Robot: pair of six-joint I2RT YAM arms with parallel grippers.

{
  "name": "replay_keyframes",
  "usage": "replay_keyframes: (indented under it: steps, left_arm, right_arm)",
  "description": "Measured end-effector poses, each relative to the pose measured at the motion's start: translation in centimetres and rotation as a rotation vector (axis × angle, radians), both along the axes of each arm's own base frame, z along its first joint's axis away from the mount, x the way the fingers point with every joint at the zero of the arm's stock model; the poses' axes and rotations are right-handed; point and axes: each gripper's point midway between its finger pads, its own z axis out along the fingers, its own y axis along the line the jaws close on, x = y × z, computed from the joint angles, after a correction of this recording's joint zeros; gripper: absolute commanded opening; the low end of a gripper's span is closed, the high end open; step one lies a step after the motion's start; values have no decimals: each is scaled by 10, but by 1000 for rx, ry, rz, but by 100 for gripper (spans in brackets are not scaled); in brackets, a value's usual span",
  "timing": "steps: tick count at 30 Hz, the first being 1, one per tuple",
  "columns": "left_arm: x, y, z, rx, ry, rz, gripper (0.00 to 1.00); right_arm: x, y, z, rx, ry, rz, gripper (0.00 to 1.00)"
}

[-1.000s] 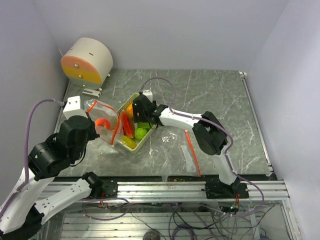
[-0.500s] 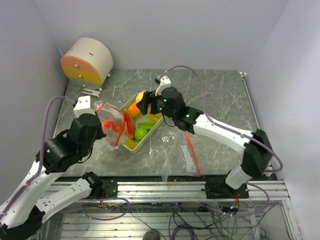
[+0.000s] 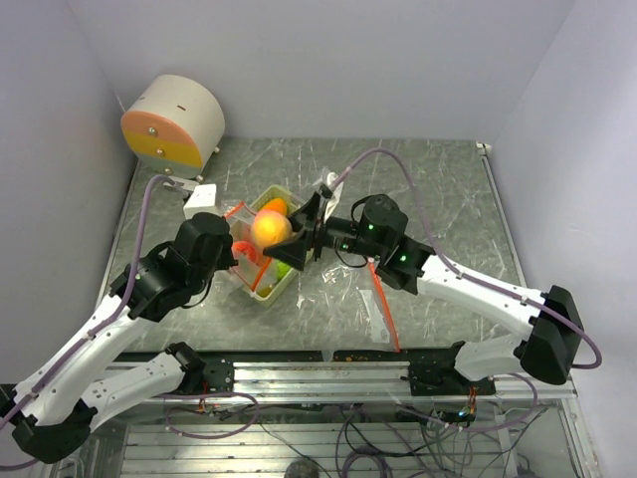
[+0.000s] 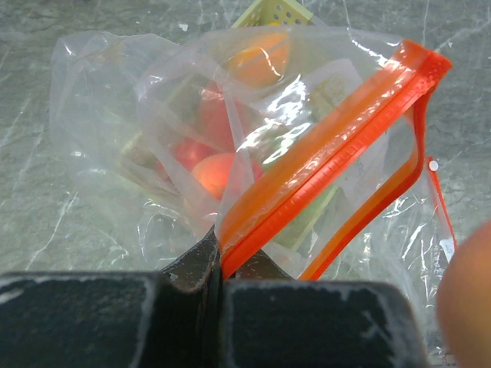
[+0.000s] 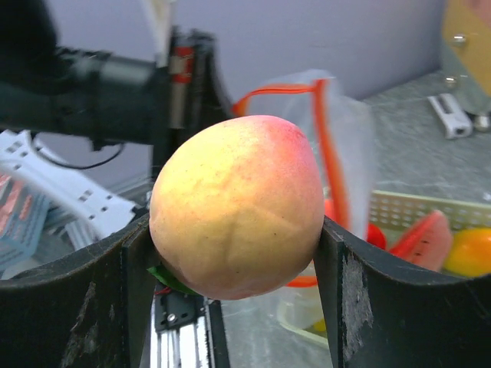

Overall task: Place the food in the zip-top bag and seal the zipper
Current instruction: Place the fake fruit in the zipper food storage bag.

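From above, you see the right gripper (image 3: 284, 237) clasping a peach (image 3: 271, 230) over the tray (image 3: 279, 295), just beside the zip-top bag (image 3: 242, 249), which the left gripper (image 3: 237, 261) pinches. At the left wrist, your closed jaws clamp the orange zipper strip (image 4: 322, 165), and red and orange food (image 4: 211, 169) shows through the film. At the right wrist, the peach fills the spread fingers (image 5: 73, 307), with the bag's mouth behind it.
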Motion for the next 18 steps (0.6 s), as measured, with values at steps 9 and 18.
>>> replay_keyframes:
  steps: [9, 18]
  left_arm:
    - [0, -6, 5, -32, -15, -20, 7]
    - [-5, -12, 9, -67, -15, -59, 7]
  right_arm:
    - [-31, 17, 0, 15, -45, 126, 62]
    - [6, 48, -54, -115, 35, -47, 64]
